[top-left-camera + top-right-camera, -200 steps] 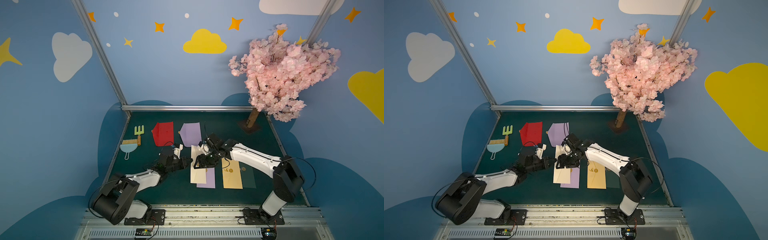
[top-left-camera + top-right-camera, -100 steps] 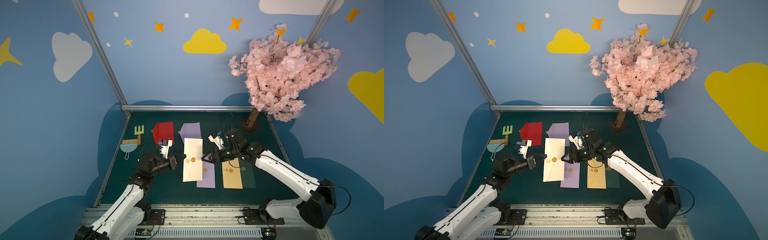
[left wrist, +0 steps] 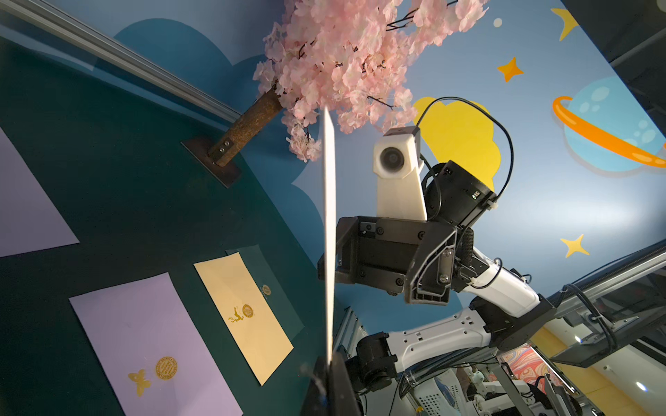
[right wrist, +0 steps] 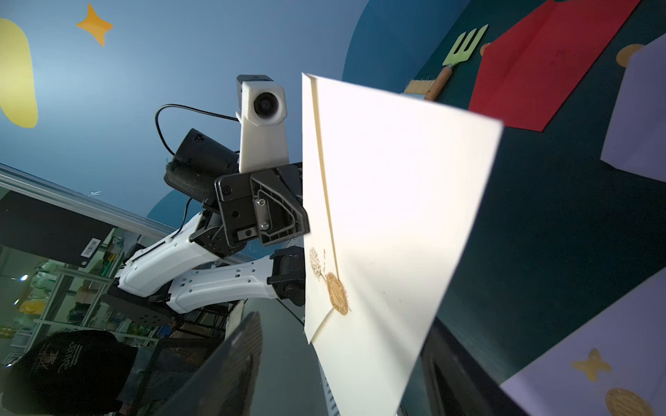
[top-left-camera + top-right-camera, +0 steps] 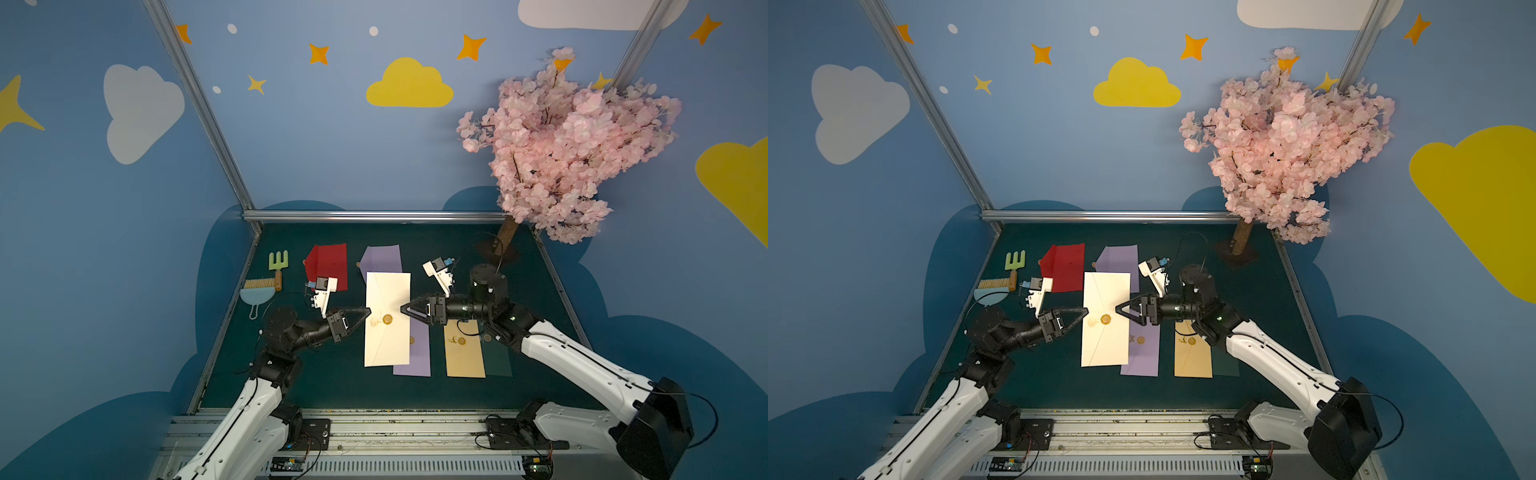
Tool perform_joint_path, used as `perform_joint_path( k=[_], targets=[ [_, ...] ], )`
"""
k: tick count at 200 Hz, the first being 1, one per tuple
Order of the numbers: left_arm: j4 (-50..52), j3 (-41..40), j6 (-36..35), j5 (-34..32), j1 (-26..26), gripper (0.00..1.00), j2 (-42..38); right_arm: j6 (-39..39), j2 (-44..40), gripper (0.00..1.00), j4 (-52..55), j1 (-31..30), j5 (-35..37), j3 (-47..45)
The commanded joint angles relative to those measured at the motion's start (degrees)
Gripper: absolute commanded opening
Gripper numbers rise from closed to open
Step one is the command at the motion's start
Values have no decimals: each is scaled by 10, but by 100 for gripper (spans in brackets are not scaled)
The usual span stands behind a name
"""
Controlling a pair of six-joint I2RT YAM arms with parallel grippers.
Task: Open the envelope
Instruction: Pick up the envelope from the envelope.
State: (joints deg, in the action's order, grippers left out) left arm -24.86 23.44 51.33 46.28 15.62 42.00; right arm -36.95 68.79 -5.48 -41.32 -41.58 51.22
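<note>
So that the flap can be pulled open, I think, the left gripper (image 5: 365,312) is pinching one side edge of the cream envelope (image 5: 386,340) tight, holding it up off the table (image 5: 332,386). The right gripper (image 5: 404,309) is reaching in level from the other side, fingers apart around the far edge, near the gold seal (image 5: 387,319).

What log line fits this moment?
left tool: shut on cream envelope edge | right tool: open, straddling opposite edge | seal: intact
</note>
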Motion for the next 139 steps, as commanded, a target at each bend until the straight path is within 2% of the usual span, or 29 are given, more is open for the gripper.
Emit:
perform_joint_path(
  k=[1,17,60,98,117,139],
  targets=[
    [-54,0,26,14,-3,3,2,-12,15,66,-44,-6,-12,18],
    [-57,3,30,13,-3,3,3,-22,26,58,-59,-8,-17,22],
    [-55,9,26,8,-5,3,7,-61,53,24,-120,-16,-36,26],
    [-48,5,19,0,-7,3,11,-81,67,10,-151,-22,-50,28],
    [-42,4,15,-2,-10,3,14,-84,70,0,-157,-26,-52,28],
    [-28,4,8,-7,-16,3,13,-85,72,0,-154,-27,-52,29]
  ],
)
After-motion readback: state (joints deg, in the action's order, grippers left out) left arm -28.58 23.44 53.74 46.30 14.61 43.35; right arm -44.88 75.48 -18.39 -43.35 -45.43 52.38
